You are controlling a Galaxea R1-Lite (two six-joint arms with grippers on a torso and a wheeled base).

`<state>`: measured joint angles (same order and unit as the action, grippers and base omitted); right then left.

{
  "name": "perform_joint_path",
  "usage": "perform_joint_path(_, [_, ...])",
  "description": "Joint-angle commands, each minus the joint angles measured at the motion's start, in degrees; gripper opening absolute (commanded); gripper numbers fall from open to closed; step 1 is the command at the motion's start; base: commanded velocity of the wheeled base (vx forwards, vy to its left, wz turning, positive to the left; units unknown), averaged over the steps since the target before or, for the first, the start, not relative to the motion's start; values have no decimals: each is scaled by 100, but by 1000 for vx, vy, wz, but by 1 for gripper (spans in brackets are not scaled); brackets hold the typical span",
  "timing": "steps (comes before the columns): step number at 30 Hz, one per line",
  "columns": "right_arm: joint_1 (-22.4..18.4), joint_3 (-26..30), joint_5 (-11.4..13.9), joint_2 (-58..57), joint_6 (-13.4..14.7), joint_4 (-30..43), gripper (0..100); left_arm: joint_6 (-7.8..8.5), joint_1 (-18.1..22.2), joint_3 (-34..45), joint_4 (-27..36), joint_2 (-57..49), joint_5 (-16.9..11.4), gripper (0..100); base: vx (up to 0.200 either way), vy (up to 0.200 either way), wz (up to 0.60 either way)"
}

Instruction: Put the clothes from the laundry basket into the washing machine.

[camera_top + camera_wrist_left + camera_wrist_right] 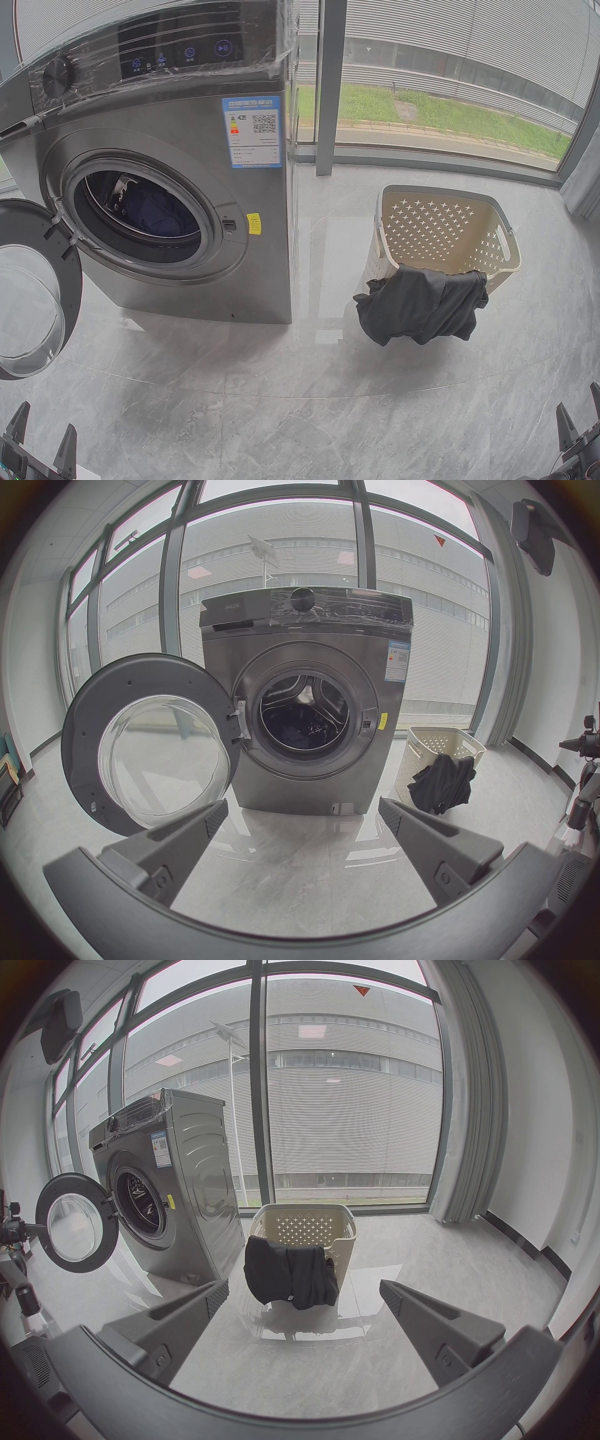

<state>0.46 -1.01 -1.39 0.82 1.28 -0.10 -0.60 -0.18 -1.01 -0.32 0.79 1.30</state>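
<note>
1 dark garment [422, 306] is draped over the near rim of the laundry basket [437, 189], hung outside toward the robot, long axis along the rim. Right fingers [565, 428] are seen spread and empty, nearer to it than left fingers [65, 447], also spread and empty. Washing machine [256, 262] is set left of the basket, door [31, 300] swung wide, dark clothes [156, 212] in the drum. Bare floor [312, 400] is left ahead; the door edge is judged the 1 obstacle.
</note>
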Motion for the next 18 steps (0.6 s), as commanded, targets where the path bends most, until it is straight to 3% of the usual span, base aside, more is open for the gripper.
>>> perform_joint_path(1, [-2,101,-2,-55,-5,1,100,-2,1,101,-3,-79,1,100,0,-200,0])
perform_joint_path(18, [-2,101,7,-55,-40,10,100,7,1,101,5,-79,1,100,0,-200,0])
